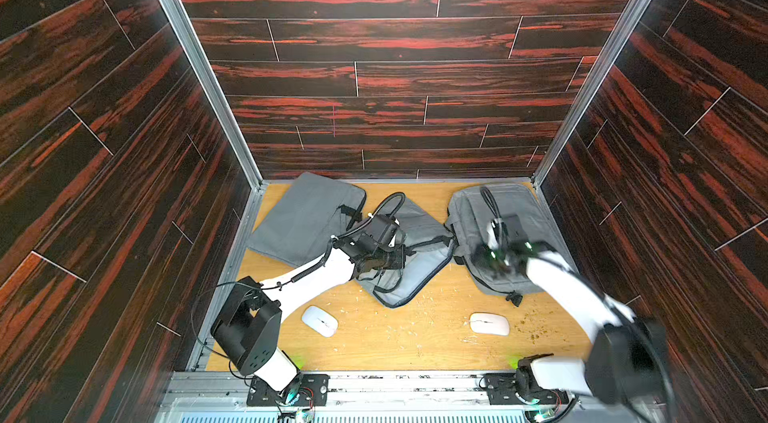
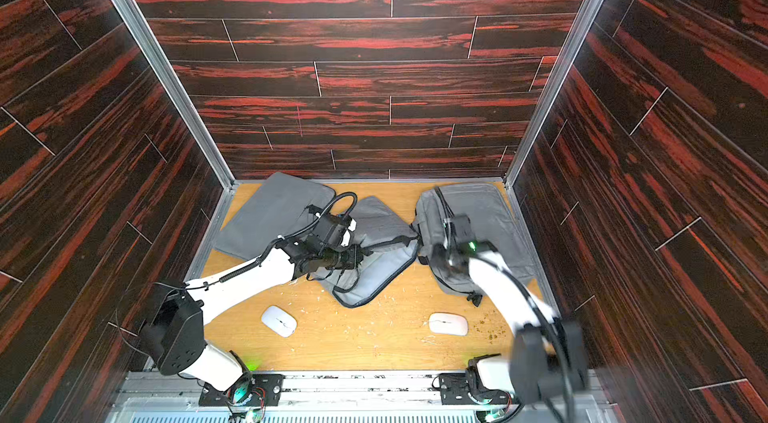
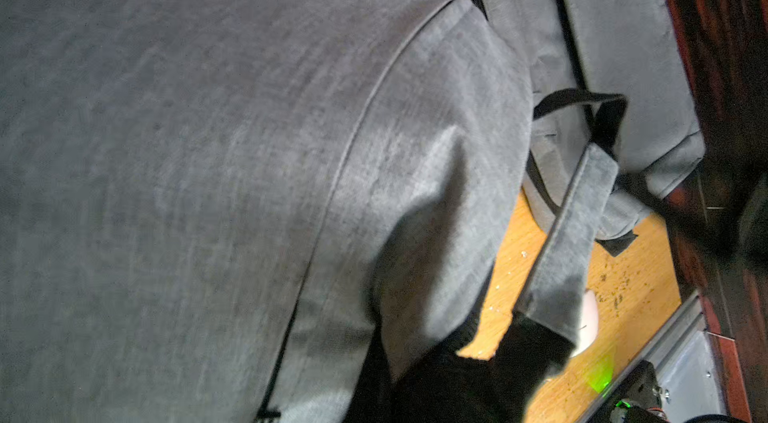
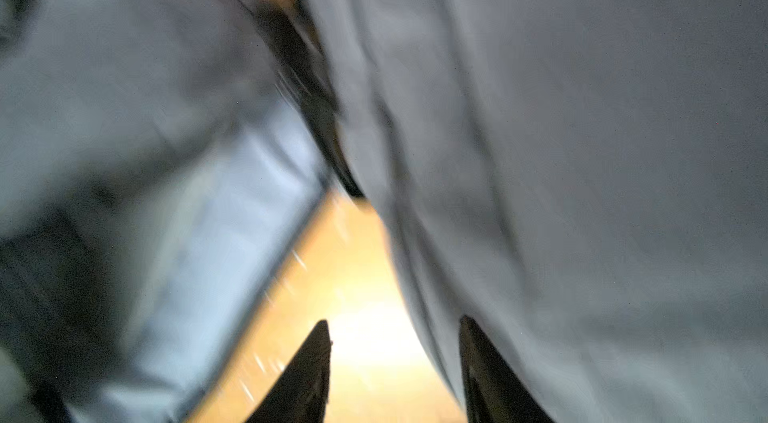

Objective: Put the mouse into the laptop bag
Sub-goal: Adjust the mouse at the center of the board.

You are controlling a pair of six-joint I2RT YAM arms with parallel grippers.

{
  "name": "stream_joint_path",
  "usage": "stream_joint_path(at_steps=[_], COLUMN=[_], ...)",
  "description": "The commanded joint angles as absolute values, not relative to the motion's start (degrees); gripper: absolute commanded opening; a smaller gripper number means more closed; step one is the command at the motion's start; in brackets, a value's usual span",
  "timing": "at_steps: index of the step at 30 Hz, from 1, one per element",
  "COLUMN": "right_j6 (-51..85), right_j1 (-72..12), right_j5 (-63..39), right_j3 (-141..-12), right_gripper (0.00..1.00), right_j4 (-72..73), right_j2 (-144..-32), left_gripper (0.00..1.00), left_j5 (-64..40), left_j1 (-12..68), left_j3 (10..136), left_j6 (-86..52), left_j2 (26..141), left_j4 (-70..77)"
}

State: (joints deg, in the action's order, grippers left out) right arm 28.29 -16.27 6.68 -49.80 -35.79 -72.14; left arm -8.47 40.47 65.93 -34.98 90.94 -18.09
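Observation:
Two white mice lie on the wooden table: one mouse (image 1: 319, 321) (image 2: 278, 321) near the left arm, the other mouse (image 1: 489, 323) (image 2: 448, 323) (image 3: 588, 325) near the right arm. The grey laptop bag (image 1: 415, 271) (image 2: 374, 275) (image 3: 208, 150) lies mid-table, its zip edge gaping toward the front. My left gripper (image 1: 400, 257) (image 2: 357, 257) (image 3: 415, 362) is shut on the bag's fabric, holding it raised. My right gripper (image 1: 482, 265) (image 2: 442, 265) (image 4: 395, 323) is blurred and open over the gap between the bag and the backpack, with nothing between its fingers.
A grey backpack (image 1: 511, 209) (image 2: 478, 204) (image 3: 623, 46) lies at the back right under the right arm. Another flat grey sleeve (image 1: 303, 213) (image 2: 270, 209) lies at the back left. Crumbs dot the table. Dark panelled walls enclose three sides.

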Motion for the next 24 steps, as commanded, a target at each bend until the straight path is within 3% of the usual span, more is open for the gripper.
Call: stream_joint_path(at_steps=[1,5,13,24], right_j6=[34.4,42.9,58.1,71.7], right_j1=[-19.9,-26.0,-32.1,-33.9], right_j5=[13.5,15.6,17.7,19.7], right_j3=[-45.0,-41.9,-31.8,-25.7], right_gripper=[0.6,0.69,0.82,0.85], right_j4=[-48.8,-52.6,-43.1,-44.2], right_j2=[-67.9,-66.3,-60.9,-57.0], left_gripper=[0.0,0.0,0.0,0.0], left_j5=[-9.9,-9.8,-10.3,-10.6], left_j1=[40.6,40.5,40.6,40.6], left_j3=[67.9,67.1,64.3,62.0], left_j6=[-34.9,-34.9,-35.2,-34.6], left_j2=[90.3,89.8,88.3,86.8], left_j4=[-14.4,-14.0,-13.0,-12.1])
